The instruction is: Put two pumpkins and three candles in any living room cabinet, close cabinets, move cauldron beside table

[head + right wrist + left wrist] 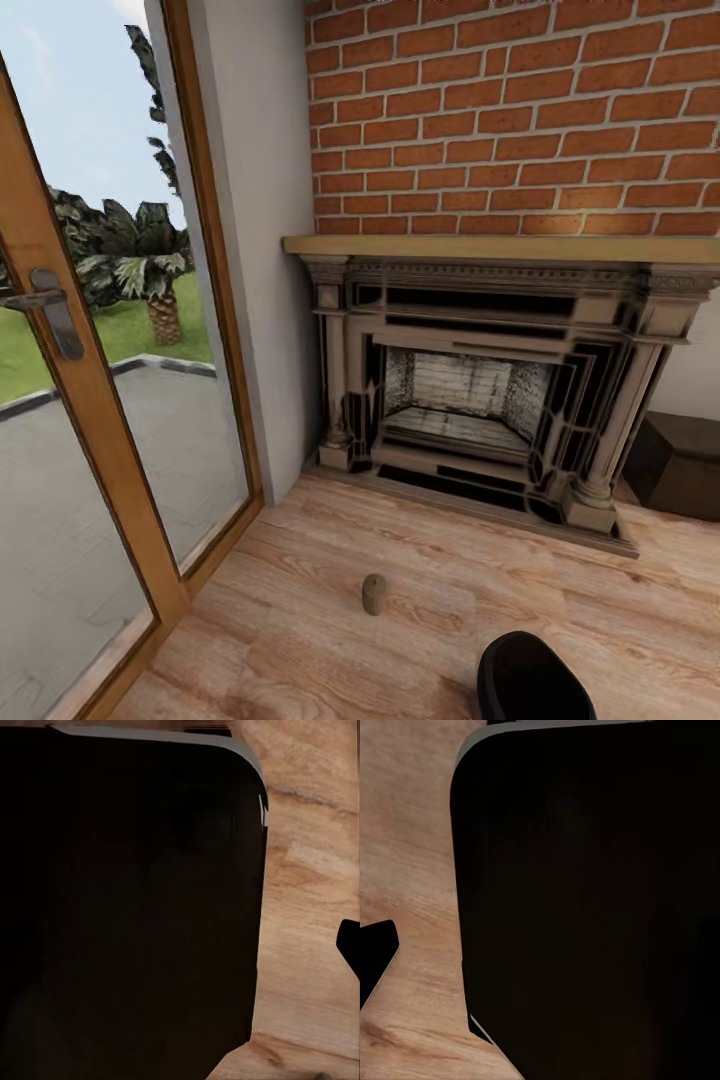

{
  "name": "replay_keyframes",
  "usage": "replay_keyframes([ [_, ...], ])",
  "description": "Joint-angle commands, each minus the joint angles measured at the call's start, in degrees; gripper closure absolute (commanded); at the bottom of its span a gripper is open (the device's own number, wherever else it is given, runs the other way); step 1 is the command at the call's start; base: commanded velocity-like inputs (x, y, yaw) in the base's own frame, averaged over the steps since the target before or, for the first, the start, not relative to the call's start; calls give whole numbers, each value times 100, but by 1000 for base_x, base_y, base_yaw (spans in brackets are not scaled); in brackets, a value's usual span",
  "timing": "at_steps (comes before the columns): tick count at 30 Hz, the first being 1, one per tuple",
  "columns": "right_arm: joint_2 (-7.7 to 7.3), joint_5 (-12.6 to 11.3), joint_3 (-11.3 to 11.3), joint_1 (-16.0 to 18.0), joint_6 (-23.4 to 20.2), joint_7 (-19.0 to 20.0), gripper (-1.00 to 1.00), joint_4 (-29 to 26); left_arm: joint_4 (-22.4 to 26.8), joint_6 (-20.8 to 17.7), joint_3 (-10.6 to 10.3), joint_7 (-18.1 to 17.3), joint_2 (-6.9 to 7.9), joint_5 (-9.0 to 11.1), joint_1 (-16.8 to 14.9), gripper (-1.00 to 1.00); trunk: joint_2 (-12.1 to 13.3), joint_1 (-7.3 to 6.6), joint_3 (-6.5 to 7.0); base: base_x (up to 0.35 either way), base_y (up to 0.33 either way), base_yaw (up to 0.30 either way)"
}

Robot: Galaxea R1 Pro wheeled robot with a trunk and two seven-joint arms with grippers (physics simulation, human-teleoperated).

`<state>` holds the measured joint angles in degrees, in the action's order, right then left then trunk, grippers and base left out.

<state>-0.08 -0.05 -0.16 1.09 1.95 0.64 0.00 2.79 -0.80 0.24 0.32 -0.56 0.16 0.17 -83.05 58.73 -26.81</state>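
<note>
So the head camera is staring at a fireplace set into a red brick wall, with a pale wooden mantel shelf running across the top of it. Using the fireplace as the anchor: one candle stands upright on the wood floor out in front of the hearth, a bit toward its left end and well apart from it. It's a short tan-olive stub, nothing touching it.

Nearer the camera than the candle and off to its right there's a rounded matte black shape cut off by the bottom edge of the picture (could be the cauldron or part of the robot, honestly can't tell from this).

To the right of the fireplace, right beside its column, sits a dark brown boxy unit, only partly in frame. To the left of the fireplace is a grey wall section, then a wood-framed glass door with a metal lever handle, and palm trees and lawn outside.

Both wrist cameras mostly show a big black rounded-corner panel over floorboards. Can't tell whether either gripper's jaws are open or closed.
</note>
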Motion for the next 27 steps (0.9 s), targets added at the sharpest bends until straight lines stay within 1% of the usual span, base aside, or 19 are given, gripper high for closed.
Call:
replay_keyframes([
  [1,-1,2,-2,5,54,7,-100,8,11,-8,2,3,-3,2,3,-100,-3,0,-2,0,0,-283],
  [6,-1,2,8,5,154,5,-100,9,11,-8,10,3,-5,2,4,-100,-3,0,11,0,0,-205],
  [11,-1,-9,1,5,156,-1,-100,9,11,-8,11,3,-5,2,7,-100,-3,0,14,-5,0,-36],
  [16,-1,-3,-1,5,156,14,-100,9,11,-8,11,3,-5,2,7,-100,-3,0,14,-127,-21,-71],
  [22,-1,5,5,5,153,42,-100,9,18,-8,11,3,-5,3,7,-100,-3,0,14,-212,-31,-261],
  [27,-1,10,7,5,148,86,-100,9,20,-4,11,2,-5,2,7,-100,-3,0,14,-198,67,-289],
])
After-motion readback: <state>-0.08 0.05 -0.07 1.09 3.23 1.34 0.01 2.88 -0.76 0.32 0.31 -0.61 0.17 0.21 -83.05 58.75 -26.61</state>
